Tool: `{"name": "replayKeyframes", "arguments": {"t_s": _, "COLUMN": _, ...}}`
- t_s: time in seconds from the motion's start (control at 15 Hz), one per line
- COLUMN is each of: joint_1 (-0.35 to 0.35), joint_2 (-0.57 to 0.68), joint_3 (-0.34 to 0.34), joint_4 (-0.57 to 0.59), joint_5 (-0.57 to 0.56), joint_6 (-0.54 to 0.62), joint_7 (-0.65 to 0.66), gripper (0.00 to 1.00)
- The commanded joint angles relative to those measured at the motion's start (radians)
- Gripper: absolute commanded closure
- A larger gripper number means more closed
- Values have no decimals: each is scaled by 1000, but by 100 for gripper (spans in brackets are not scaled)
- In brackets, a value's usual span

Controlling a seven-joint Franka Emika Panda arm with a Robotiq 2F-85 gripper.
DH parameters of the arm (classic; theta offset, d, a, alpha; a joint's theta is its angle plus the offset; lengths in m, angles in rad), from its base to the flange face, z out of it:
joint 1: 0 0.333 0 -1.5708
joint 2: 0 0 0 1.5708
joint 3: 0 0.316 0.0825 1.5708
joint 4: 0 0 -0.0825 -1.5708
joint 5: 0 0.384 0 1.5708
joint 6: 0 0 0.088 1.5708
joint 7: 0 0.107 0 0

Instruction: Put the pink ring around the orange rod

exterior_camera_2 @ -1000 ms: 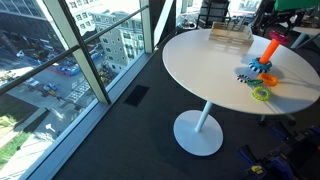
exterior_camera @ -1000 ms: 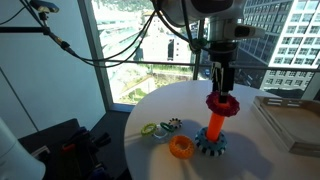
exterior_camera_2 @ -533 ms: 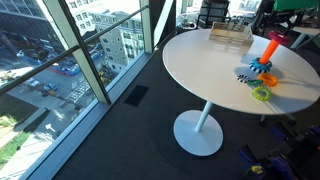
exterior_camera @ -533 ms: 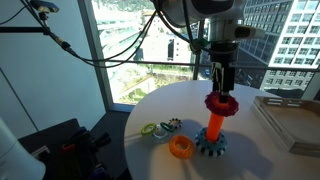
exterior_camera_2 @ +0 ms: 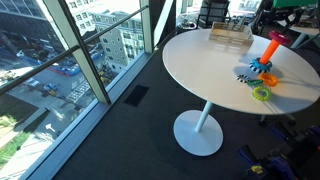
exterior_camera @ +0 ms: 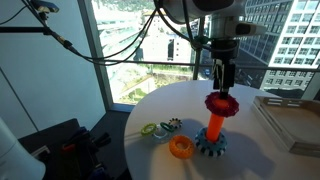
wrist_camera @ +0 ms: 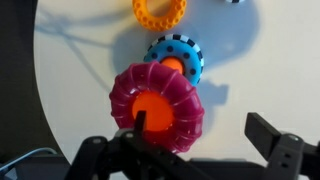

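The pink ring sits round the top of the upright orange rod, which stands on its blue toothed base. My gripper hangs right above the ring. In the wrist view the ring circles the rod's orange top, with the base below it. The gripper is open. One finger stands at the ring's hole and the other is well clear of the rim. Ring and rod also show at the table's right side.
A bumpy orange ring lies in front of the base, and a green ring and a small dark toothed piece lie beside it. A flat tray is at the table's edge. The round white table stands by tall windows.
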Motion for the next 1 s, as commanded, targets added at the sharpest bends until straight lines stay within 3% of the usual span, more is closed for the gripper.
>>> {"name": "replayKeyframes", "arguments": {"t_s": 0.0, "joint_1": -9, "joint_2": -7, "joint_3": 11, "joint_4": 24, "joint_5": 30, "joint_6": -9, "joint_7": -17, "gripper": 0}}
{"name": "replayKeyframes", "arguments": {"t_s": 0.93, "joint_1": -7, "joint_2": -2, "joint_3": 27, "joint_4": 7, "joint_5": 79, "joint_6": 86, "joint_7": -22, "gripper": 0}}
